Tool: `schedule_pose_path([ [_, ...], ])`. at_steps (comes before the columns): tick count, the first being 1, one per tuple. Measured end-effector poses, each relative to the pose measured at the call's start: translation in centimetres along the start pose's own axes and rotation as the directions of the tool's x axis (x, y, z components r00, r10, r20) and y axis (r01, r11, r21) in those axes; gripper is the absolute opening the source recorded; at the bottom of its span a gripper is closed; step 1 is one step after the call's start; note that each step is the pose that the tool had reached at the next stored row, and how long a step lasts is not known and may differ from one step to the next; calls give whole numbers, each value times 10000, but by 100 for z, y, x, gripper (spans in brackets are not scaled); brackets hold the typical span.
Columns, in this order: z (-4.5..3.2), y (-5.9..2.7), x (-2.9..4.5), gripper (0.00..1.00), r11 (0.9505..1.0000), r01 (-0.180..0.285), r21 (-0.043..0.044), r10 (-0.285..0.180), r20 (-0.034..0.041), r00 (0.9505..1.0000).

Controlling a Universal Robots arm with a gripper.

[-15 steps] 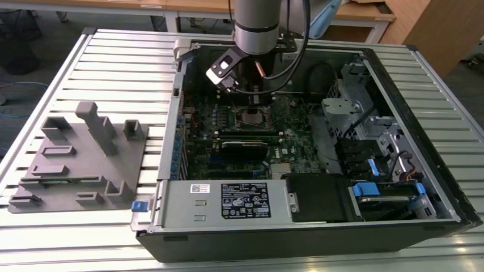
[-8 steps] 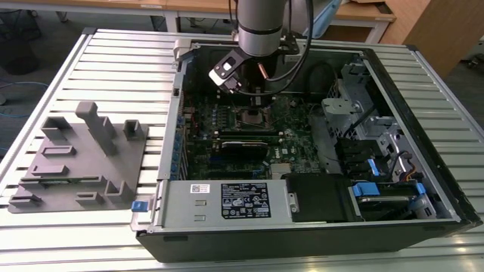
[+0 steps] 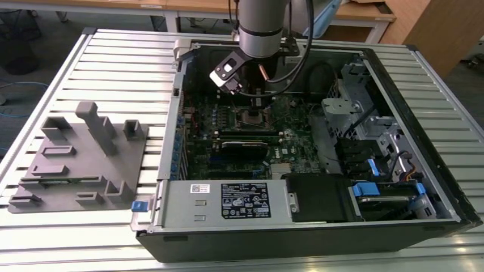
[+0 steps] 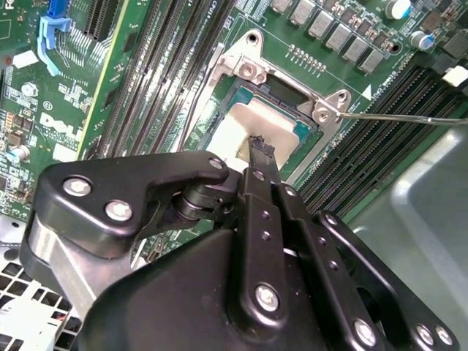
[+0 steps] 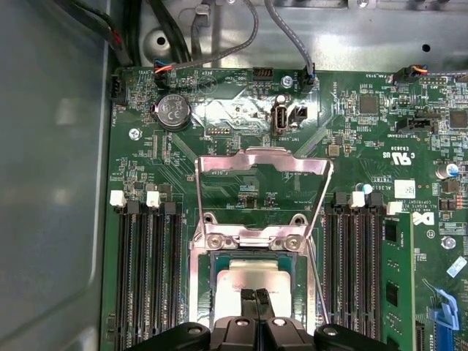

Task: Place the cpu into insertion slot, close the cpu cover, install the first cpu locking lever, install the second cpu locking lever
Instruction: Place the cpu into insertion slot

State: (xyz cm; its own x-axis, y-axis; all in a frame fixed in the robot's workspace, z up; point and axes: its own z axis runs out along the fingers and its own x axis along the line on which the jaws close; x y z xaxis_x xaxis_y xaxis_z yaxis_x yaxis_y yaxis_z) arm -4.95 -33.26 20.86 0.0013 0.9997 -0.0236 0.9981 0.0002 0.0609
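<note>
You are looking at one cpu point(image 5: 245, 281) sitting in one insertion slot point(image 5: 201, 292), far middle of board point(image 3: 204, 161); one cpu cover point(image 5: 259, 162) standing open. Arm point(image 3: 261, 22) reaching straight down; gripper point(image 5: 256, 296) fingers pinched together, tips over cpu.

A slatted metal table point(image 3: 113, 54) is being loaded with an open computer case point(image 3: 302, 249); a grey fixture block point(image 3: 83, 167) is being supported beside the case, on the exterior view's left.

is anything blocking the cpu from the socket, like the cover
Nothing visible does. The thin silver metal cpu cover is swung up off the square silver-rimmed insertion slot, and the flat silver-grey cpu already lies in it, under the claw.
</note>
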Motion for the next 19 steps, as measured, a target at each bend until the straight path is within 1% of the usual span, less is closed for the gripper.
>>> schedule_pose_path([
  [6,20,-1,-11,11,10000,-10,-2,10,-2,10000],
  [8,35,-3,-11,11,10000,-17,-1,17,-1,10000],
  [9,58,-27,-11,11,10000,-35,0,35,1,10000],
  [13,86,-32,-11,11,10000,-38,3,38,6,10000],
  [19,96,-32,-10,11,10000,-40,1,40,2,10000],
])
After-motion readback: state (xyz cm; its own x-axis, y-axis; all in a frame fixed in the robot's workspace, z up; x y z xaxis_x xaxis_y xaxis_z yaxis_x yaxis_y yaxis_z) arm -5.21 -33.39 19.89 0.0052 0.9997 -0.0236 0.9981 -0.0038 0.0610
